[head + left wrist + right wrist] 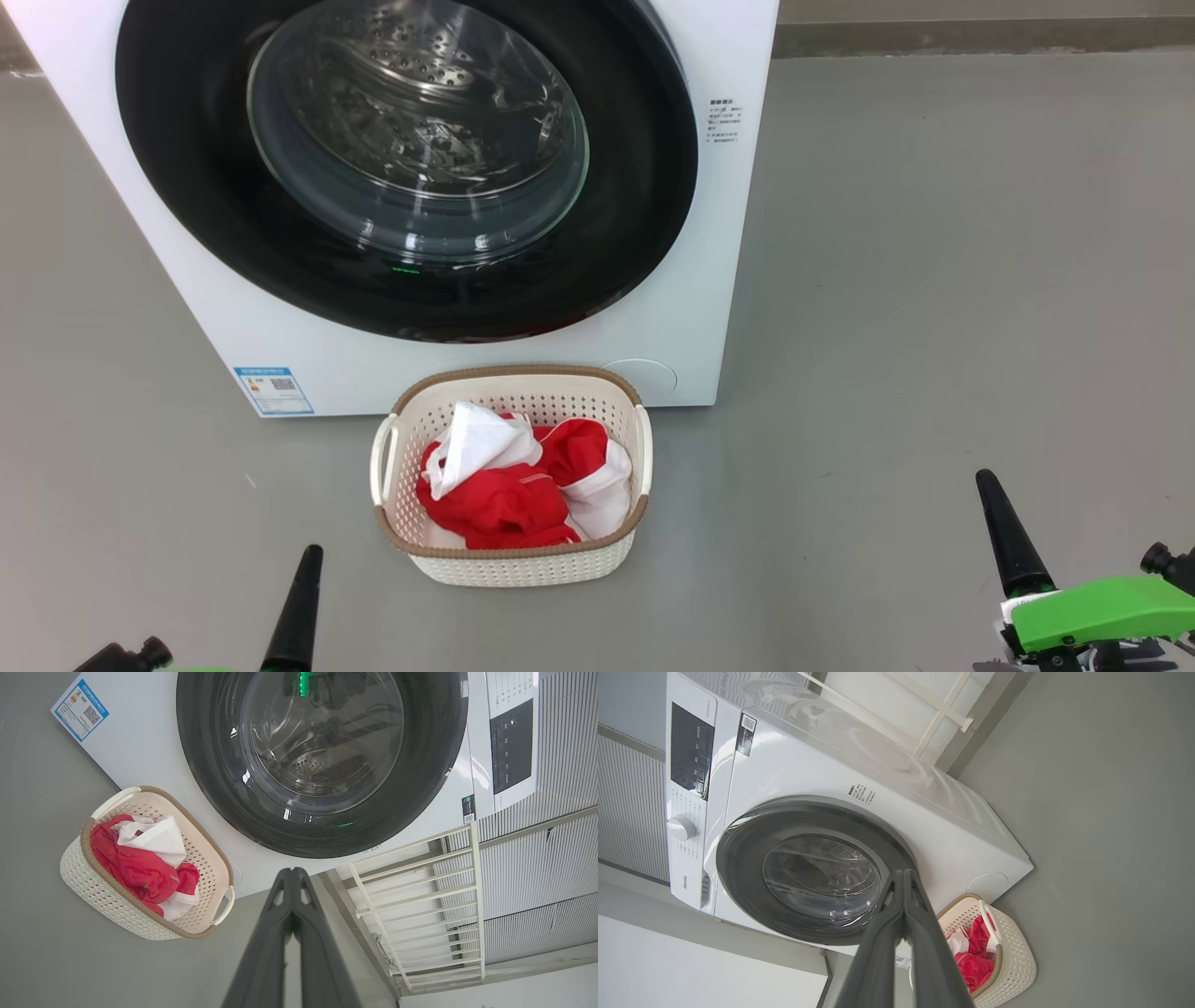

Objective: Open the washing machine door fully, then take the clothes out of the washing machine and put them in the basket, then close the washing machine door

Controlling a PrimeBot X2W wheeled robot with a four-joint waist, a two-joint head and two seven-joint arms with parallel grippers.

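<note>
- Nearest the lens: the left gripper [303, 579] and the right gripper [999, 513], each with two long dark fingers, sit at the lower corners of the head view. Both are low over the grey floor [934, 280] and well apart from everything else.
- Big white boxy front-loading washing machine [728, 233]: stands toward the far edge of the visible floor.
- Large round glossy black washing machine door [187, 187]: it appears seated flush against the front, and the perforated steel drum shows through its glass. No garment can be made out inside. Whether the latch has caught cannot be told.
- Small cream perforated plastic basket with a brown rim [523, 569]: on the floor at the foot of the machine, below the door's lower edge. Whether it touches the machine cannot be told.
- Soft red clothes with white panels [504, 504]: heaped inside the basket, nothing hanging over the rim.
- Step in hand, as a judgement: opening, unloading and closing all look done, and only confirming the closure remains. If a further push is needed, press on the black ring rather than the glass. Approach above the basket so it is not knocked.
- Hands: in each wrist view the fingers are pressed together tip to tip, left [292, 873] and right [903, 875]. Neither holds or touches anything.
</note>
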